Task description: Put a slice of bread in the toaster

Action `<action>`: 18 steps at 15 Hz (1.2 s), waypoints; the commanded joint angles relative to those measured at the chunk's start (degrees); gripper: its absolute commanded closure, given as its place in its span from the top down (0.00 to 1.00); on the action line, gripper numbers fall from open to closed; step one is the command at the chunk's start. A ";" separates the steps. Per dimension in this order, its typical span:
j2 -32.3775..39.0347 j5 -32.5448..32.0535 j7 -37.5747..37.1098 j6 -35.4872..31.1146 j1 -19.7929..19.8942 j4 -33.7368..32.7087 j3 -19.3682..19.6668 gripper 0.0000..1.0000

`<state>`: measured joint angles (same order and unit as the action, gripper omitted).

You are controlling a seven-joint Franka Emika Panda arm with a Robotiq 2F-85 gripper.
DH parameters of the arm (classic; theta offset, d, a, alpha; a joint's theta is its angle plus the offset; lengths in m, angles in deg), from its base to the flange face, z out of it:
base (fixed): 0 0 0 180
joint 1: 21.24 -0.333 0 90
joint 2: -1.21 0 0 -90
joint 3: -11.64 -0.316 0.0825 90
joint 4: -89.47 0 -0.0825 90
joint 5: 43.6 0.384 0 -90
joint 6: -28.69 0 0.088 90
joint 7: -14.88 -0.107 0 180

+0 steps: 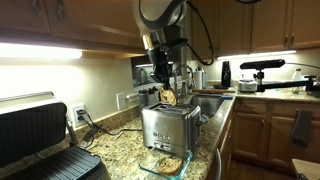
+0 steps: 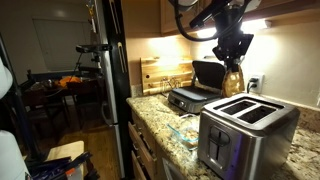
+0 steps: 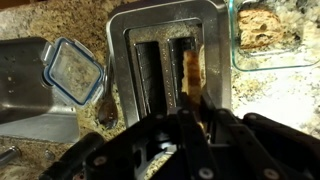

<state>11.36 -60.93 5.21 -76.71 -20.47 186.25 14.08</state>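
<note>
The shiny steel toaster (image 1: 168,126) stands on the granite counter and shows in both exterior views (image 2: 245,132). My gripper (image 1: 165,84) hangs straight above it, shut on the slice of bread (image 1: 170,97), which it holds upright on edge. In an exterior view the slice (image 2: 236,82) hangs below the gripper (image 2: 235,62), just over the top of the toaster. In the wrist view the gripper (image 3: 196,118) holds the slice (image 3: 192,72) over one of the two slots of the toaster (image 3: 150,60).
A glass container (image 1: 180,165) with more bread lies in front of the toaster, also in the wrist view (image 3: 238,55). A black-and-silver contact grill (image 1: 40,140) stands beside it. A clear lid with blue rim (image 3: 72,70) lies by the sink (image 3: 25,85).
</note>
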 commanded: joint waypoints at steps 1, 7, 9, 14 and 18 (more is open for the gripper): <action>0.86 -1.83 -0.01 1.09 -0.13 -1.29 0.60 0.04; 2.12 -2.21 -0.02 1.15 -0.19 -1.94 0.86 0.04; 2.40 -1.94 -0.02 1.17 -0.18 -2.05 0.85 0.04; 3.14 -1.44 -0.13 1.23 -0.23 -2.26 0.80 0.04; 3.01 -1.47 -0.35 1.32 -0.35 -2.25 0.77 0.39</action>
<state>14.13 -62.32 5.21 -76.68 -20.51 185.12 14.62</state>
